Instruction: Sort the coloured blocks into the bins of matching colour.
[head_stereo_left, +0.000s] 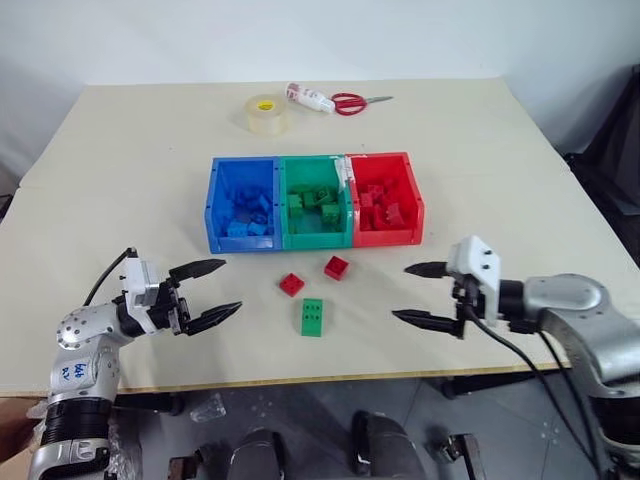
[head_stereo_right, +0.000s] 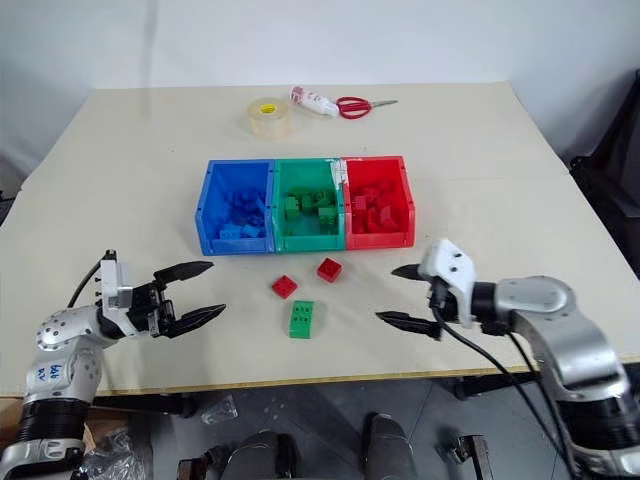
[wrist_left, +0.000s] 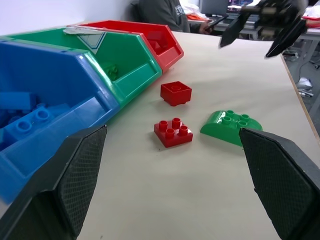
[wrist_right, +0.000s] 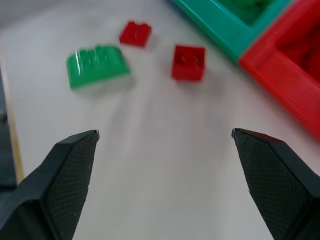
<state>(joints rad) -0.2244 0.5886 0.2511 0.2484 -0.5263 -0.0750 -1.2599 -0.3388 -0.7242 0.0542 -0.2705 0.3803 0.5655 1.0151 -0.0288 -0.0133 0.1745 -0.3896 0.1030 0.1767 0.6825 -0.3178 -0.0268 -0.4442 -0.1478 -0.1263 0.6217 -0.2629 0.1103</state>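
From the head camera, the three joined bins sit mid-table: the blue bin (head_stereo_left: 222, 178), the green bin (head_stereo_left: 300, 172) and the red bin (head_stereo_left: 398, 170), each already holding bricks of its own colour. On the table (head_stereo_left: 120, 170) in front of them lie three loose bricks: a red brick (head_stereo_left: 337, 267) near the seam between the green and red bins, a second red brick (head_stereo_left: 292, 284) a little nearer the robot, and a green four-stud brick (head_stereo_left: 312, 317) nearest of all. The left gripper (head_stereo_left: 213, 291) hangs above the table to the left of these bricks, jaws spread wide and empty. The right gripper (head_stereo_left: 421, 294) hangs to their right, jaws likewise wide apart, holding nothing. At the far edge lie a tape roll (head_stereo_left: 266, 113), a small tube (head_stereo_left: 309, 97) and red-handled scissors (head_stereo_left: 355, 102).

The left wrist view looks between its own two spread fingers (wrist_left: 75, 180) at both red bricks and the green one, with the bins alongside and the right gripper beyond.

The right wrist view shows its fingers (wrist_right: 70, 175) parted, the three loose bricks ahead on bare table, and corners of the green and red bins.
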